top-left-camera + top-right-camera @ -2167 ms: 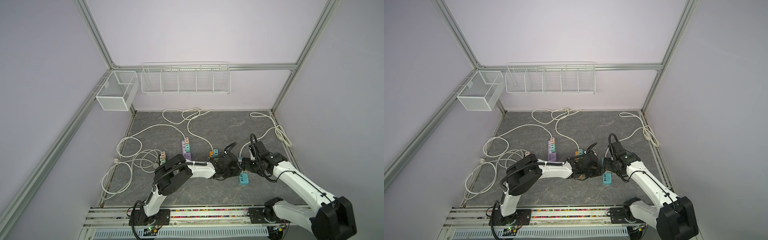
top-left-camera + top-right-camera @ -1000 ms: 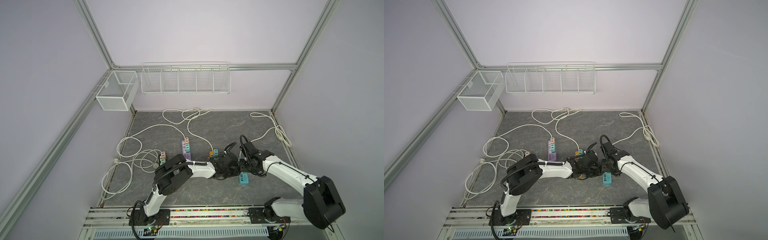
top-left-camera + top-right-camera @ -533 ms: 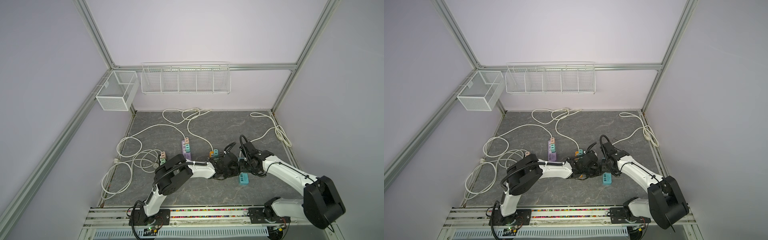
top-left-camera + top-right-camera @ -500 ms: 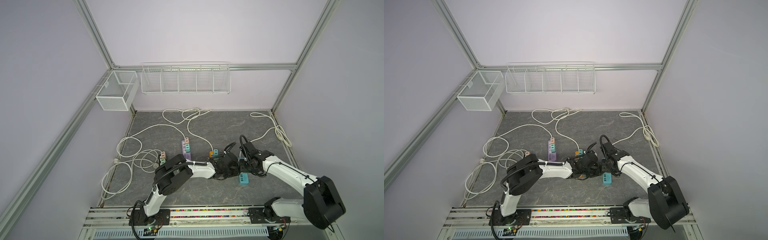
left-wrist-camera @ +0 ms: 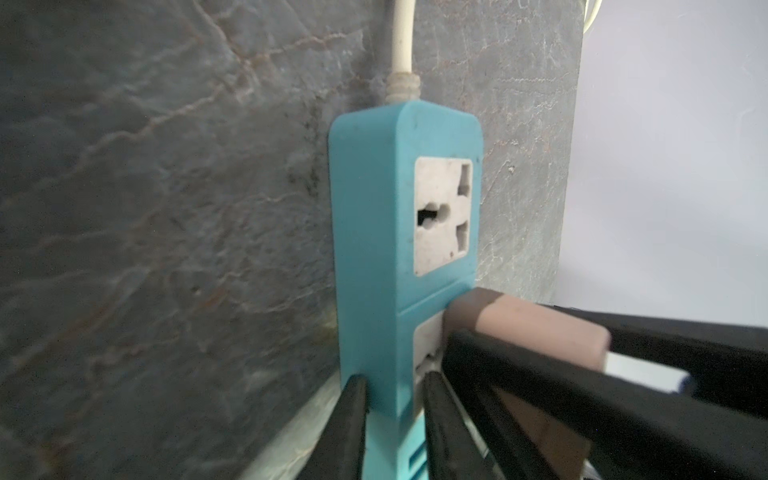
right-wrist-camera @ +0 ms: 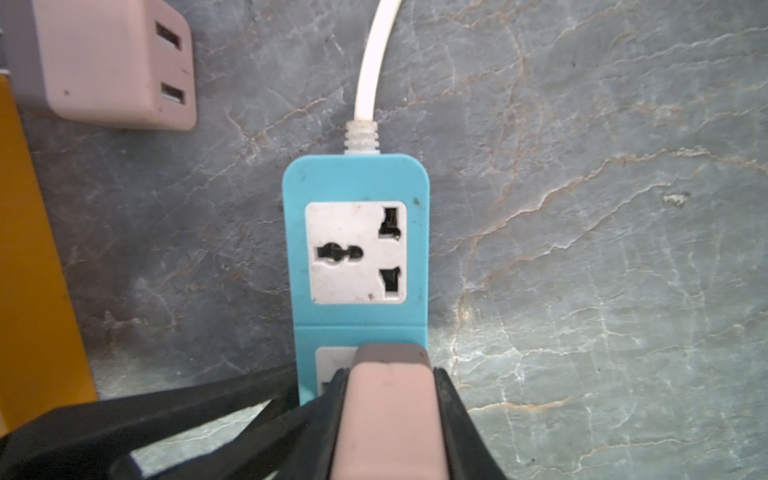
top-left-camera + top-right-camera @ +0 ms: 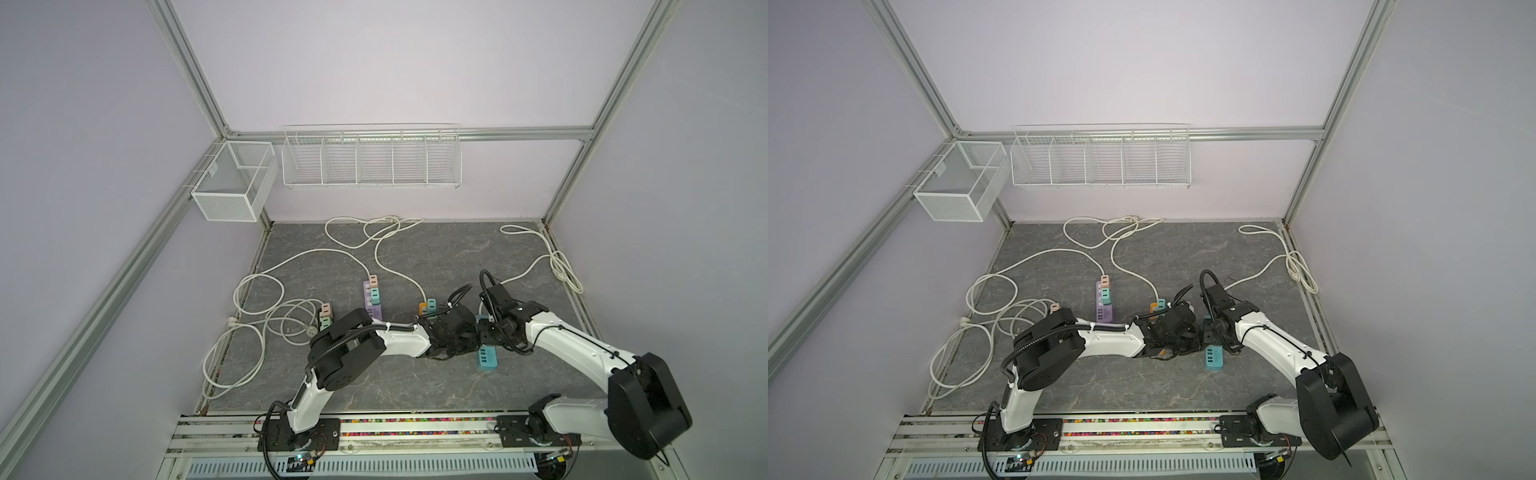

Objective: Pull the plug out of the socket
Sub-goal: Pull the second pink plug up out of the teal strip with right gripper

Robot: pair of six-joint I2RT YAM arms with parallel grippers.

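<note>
**Both grippers clamped: plug in the right, strip in the left**

Your right gripper (image 6: 390, 370) is pressed together on the pink plug (image 6: 388, 419), with a black finger tight against each of its sides. The plug sits in the second socket of the blue power strip (image 6: 357, 183), its base against the white socket face. The strip lies flat on the grey mat (image 6: 582, 249); in both top views it is near the front middle, between the two arms (image 7: 487, 358) (image 7: 1213, 357).

Your left gripper (image 5: 392, 384) pinches the strip's body just beside the plug (image 5: 540, 332), one finger (image 5: 353, 399) on the side wall and the other on the face. The socket next to the white cord (image 6: 374, 62) shows its three holes. A second pink adapter (image 6: 116, 62) lies on the mat near an orange strip (image 6: 29, 270), apart from the blue one.
</note>
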